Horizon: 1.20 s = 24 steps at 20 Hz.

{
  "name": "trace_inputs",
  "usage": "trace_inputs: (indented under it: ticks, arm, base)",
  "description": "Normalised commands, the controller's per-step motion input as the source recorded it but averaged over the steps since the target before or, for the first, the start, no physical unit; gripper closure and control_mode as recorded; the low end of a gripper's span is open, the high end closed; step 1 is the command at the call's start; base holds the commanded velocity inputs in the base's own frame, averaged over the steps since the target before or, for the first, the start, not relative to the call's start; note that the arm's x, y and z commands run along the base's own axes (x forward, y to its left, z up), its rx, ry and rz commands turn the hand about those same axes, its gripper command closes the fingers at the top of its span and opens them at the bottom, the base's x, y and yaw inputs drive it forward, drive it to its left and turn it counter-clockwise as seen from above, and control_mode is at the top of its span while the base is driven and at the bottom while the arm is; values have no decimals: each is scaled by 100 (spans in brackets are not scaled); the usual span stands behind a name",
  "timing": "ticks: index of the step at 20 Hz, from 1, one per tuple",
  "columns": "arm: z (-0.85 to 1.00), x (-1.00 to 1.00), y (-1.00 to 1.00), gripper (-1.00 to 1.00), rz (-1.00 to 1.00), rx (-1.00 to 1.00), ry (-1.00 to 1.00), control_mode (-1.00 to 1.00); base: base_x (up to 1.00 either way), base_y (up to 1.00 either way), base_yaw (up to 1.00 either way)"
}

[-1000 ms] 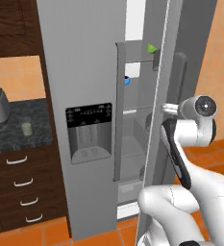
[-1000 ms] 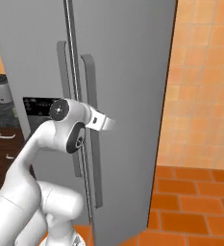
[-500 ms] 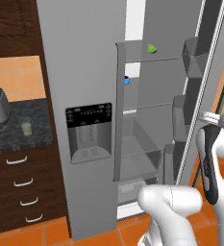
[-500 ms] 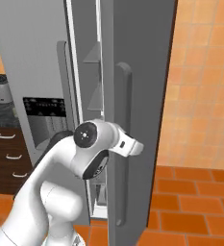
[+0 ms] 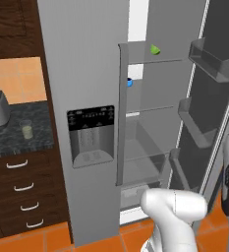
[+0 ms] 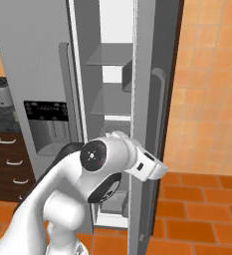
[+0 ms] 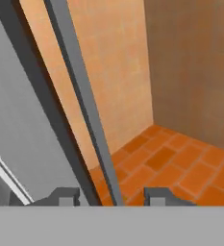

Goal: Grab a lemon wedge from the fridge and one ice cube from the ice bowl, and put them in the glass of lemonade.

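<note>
Your tool [image 7: 111,198] straddles the open fridge door's handle [image 7: 82,103], tips apart; I cannot tell if they grip it. The green lemon wedge [image 5: 155,49] sits on the fridge [image 5: 81,74] top shelf, well above and inward.

grey fridge [image 5: 81,74] open; lemonade glass [image 5: 26,129] upright.

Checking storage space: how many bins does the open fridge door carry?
3 show in the left base view: top bin, middle bin, lowest bin, stacked down the open door. More may sit below, behind the arm.
</note>
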Motion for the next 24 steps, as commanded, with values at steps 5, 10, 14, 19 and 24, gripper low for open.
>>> trace_inputs:
  ticks: [5,10,14,19,24]
  arm:
    - [99,-50,51,-100,-1,-13,-14,-100]
    - [41,6,99,-100,-13,-33,-1,-100]
    - [1,50,100,-100,-26,-43,24,-100]
    - [1,96,63,-100,-17,-35,22,-100]
    - [0,87,-7,-100,-1,-7,22,-100]
  base:
    - [0,0,0]
    - [0,0,0]
    - [0,0,0]
    - [0,0,0]
    - [0,0,0]
